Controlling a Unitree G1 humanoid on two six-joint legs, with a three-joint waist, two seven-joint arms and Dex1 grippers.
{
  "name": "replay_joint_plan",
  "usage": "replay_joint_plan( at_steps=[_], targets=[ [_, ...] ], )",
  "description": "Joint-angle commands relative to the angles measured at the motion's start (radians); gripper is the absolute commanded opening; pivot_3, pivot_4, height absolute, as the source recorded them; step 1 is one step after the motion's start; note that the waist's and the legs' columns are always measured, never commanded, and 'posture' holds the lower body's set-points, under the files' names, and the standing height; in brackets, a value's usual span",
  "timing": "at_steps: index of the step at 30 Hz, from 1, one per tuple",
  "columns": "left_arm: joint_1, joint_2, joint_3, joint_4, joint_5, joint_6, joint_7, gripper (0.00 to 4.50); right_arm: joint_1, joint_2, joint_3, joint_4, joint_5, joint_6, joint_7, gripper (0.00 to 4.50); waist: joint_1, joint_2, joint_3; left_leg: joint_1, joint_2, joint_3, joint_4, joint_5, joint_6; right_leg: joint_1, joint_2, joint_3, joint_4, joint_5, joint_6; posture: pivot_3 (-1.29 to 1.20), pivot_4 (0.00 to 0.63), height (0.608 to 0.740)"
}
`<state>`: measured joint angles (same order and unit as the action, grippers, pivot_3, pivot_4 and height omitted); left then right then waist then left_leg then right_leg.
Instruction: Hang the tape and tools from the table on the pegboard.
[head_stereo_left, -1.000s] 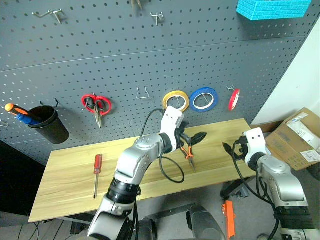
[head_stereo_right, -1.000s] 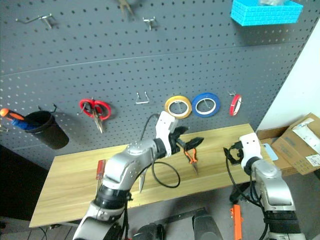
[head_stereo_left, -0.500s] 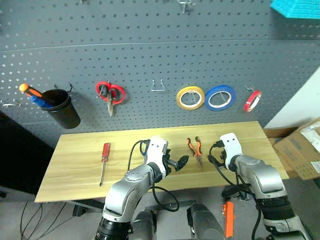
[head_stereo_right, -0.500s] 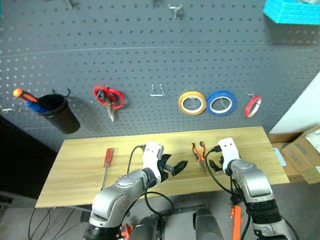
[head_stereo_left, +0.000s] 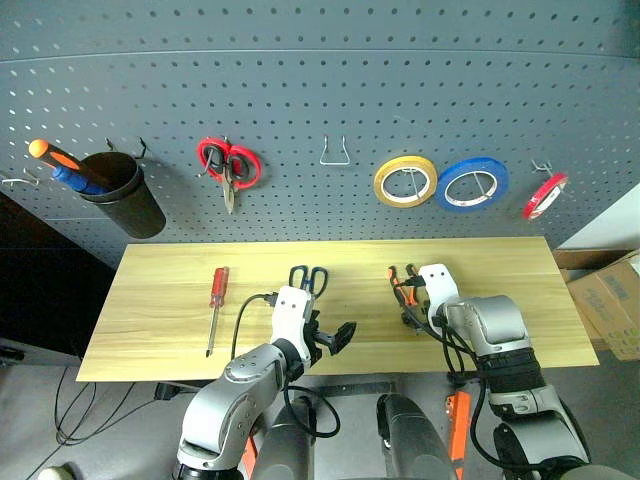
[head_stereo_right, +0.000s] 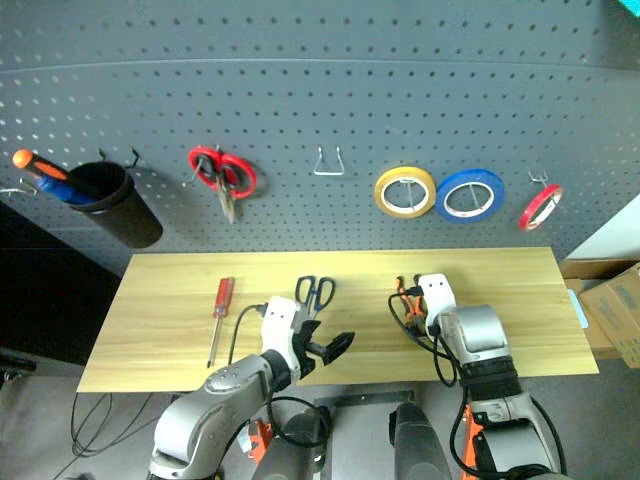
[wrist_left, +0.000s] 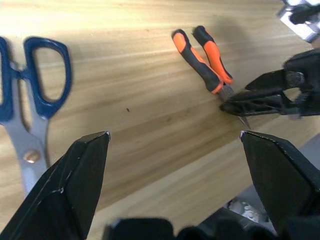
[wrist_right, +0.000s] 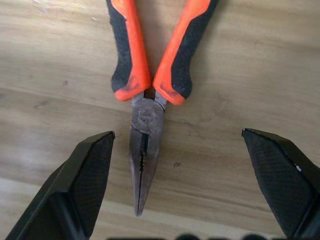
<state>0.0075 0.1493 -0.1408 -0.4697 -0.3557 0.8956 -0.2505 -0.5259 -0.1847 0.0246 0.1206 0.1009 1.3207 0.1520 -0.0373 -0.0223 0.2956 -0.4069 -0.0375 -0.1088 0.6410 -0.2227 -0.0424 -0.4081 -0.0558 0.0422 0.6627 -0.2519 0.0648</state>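
Both grippers spread wide: right gripper (wrist_right: 177, 190) poised over pliers (wrist_right: 150, 95) (nose between fingers, untouched), left gripper (wrist_left: 172, 165) above table (head_stereo_left: 150, 300) near scissors (wrist_left: 27, 100).

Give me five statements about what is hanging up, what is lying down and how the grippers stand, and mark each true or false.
1. The pliers lie flat on the table. True.
2. The right gripper is shut on the pliers. False: it is open, with the pliers' nose between its fingers.
3. The red tape hangs on the pegboard. True.
4. The blue-handled scissors hang on a hook. False: they lie on the table.
5. The left gripper holds the screwdriver. False: it is open and empty; the screwdriver lies on the table.
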Motion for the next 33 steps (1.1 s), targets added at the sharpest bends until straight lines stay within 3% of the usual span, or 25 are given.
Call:
replay_joint_plan(
  at_steps=[1, 11, 25, 29, 33],
  targets=[
    [0.0, -0.012, -0.006, -0.045, -0.02, -0.002, 0.002, 4.5, -0.028, 0.016, -0.03, 0.033, 0.001, 0.012, -0.017, 4.45, 0.0, 0.0, 0.003, 0.0, 0.0, 0.0, 0.0, 0.0, 0.0, 0.0, 0.0, 0.0, 0.0, 0.0, 0.0, 0.05, 0.352, 0.74],
    [-0.014, -0.026, -0.016, -0.031, -0.013, -0.008, 0.003, 4.5, -0.144, 0.062, -0.098, 0.193, -0.001, -0.013, -0.072, 4.45, 0.001, -0.004, 0.014, -0.001, 0.0, -0.001, -0.001, 0.0, 0.0, -0.001, 0.0, -0.001, -0.001, -0.003, 0.005, 0.05, 0.357, 0.74],
    [-0.025, -0.047, -0.023, -0.024, -0.007, -0.015, 0.024, 4.5, -0.18, 0.101, -0.032, 0.325, -0.028, -0.129, -0.078, 4.45, 0.001, -0.006, 0.015, -0.002, 0.001, -0.001, -0.008, 0.0, 0.0, -0.003, 0.0, -0.001, -0.006, -0.003, 0.004, 0.07, 0.359, 0.74],
    [-0.034, -0.048, -0.017, -0.018, -0.007, -0.017, 0.026, 4.5, -0.177, 0.106, -0.066, 0.311, -0.024, -0.121, -0.092, 3.54, 0.001, -0.006, 0.015, -0.002, 0.001, -0.002, -0.008, 0.0, 0.0, -0.003, 0.0, -0.001, -0.006, -0.003, 0.005, 0.07, 0.356, 0.74],
    [-0.039, -0.048, -0.018, -0.015, -0.006, -0.018, 0.026, 4.5, -0.185, 0.105, -0.076, 0.316, -0.028, -0.107, -0.097, 2.21, 0.001, -0.006, 0.015, -0.002, 0.002, -0.002, -0.01, 0.0, 0.0, -0.003, 0.0, -0.001, -0.007, -0.003, 0.005, 0.07, 0.353, 0.74]
  ],
)
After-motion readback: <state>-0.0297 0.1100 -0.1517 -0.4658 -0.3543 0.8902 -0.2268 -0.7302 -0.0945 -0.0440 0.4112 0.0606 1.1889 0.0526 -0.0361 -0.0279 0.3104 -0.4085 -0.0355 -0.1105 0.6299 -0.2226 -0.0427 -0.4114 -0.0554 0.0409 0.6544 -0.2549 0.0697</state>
